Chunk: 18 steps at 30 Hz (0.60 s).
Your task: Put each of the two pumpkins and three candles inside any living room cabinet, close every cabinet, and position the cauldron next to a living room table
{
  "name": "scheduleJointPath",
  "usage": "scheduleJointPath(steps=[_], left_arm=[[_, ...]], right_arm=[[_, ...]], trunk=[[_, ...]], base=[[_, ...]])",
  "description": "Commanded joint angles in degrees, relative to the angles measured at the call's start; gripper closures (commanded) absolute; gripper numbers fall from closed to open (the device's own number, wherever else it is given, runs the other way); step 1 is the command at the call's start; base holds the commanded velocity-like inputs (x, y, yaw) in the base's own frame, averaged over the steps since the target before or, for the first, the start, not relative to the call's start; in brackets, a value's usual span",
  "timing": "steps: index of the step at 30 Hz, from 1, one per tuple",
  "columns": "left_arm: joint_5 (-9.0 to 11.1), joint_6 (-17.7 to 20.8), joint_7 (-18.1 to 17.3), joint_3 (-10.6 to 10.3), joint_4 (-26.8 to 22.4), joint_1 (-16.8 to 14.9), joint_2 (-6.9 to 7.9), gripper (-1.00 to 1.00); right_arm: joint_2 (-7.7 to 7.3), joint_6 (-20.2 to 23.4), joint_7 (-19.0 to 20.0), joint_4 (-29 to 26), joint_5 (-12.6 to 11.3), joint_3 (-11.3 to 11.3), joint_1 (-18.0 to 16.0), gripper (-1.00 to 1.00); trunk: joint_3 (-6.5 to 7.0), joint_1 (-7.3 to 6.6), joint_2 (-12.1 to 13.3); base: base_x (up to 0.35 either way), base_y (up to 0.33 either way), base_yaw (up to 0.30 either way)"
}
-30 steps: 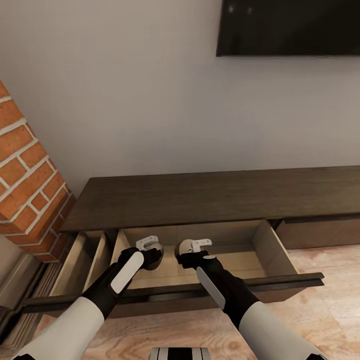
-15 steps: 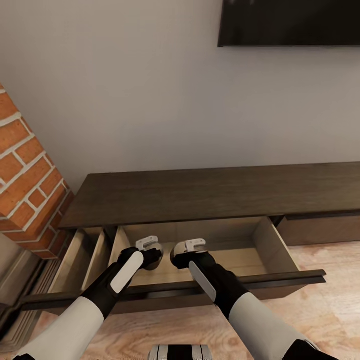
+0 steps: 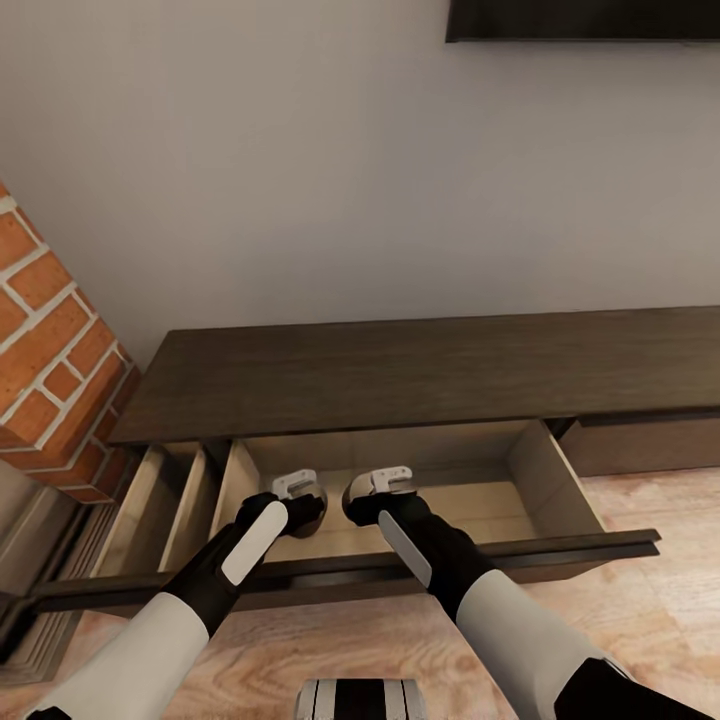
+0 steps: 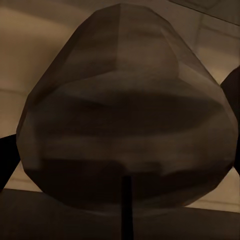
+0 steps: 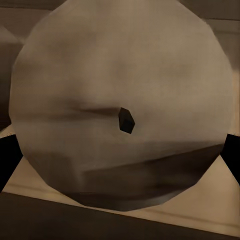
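The cabinet [image 3: 420, 370] is a long, low dark-brown unit against the wall, with a wide drawer [image 3: 520, 470] pulled out to show its pale beige inside. Both my grippers reach down over this drawer, close side by side. My left gripper [image 3: 300, 497] is shut on an olive-beige candle [image 3: 312, 511] [image 4: 125, 110], which looms large in the left wrist view with dark fingers [image 4: 6, 162] at its sides. My right gripper [image 3: 372, 490] is shut on a second candle [image 3: 356, 497] [image 5: 120, 85], its round top and dark wick facing the right wrist camera. The pumpkins and cauldron are out of view.
A second drawer [image 3: 165, 500] stands open to the left of the wide one. A red brick fireplace [image 3: 45, 370] rises at the far left, and a dark TV [image 3: 580, 18] hangs on the wall above. At the right, a closed drawer front [image 3: 645, 447] meets the wooden floor [image 3: 660, 610].
The head camera has tilted down a little, so the whole scene sits higher. My right gripper with its candle has moved slightly left, closer to the left gripper. Both grips are unchanged.
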Motion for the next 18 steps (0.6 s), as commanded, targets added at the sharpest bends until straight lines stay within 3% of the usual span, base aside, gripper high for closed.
scheduleJointPath(steps=[1, 7, 10, 18], left_arm=[[0.4, 0.0, 0.5, -0.1, -0.1, -0.1, 0.01, 1.00], [-2.0, -0.1, 0.5, -0.1, -0.6, -0.2, -0.18, 1.00], [-2.3, -0.1, 0.5, -0.1, -0.9, -0.2, -0.30, 1.00], [-2.4, -0.1, 0.9, 0.0, -2.6, -0.1, -0.28, 1.00]], right_arm=[[0.00, 0.1, -0.5, -0.1, -0.4, 0.1, -0.1, 1.00], [0.00, -0.1, -0.5, -0.1, -0.4, 0.1, -0.1, 1.00], [0.00, -0.1, -0.5, -0.2, -0.3, 0.1, -0.1, 1.00], [0.00, 0.0, -0.5, -0.5, -0.3, 0.1, -0.1, 1.00]], trunk=[[-0.27, 0.01, 0.0], [-1.60, 0.16, -0.1], [-2.26, 0.24, -0.2], [-2.26, 0.24, -0.2]], base=[[0.000, 0.000, 0.000], [0.000, 0.000, 0.000], [0.000, 0.000, 0.000], [0.000, 0.000, 0.000]])
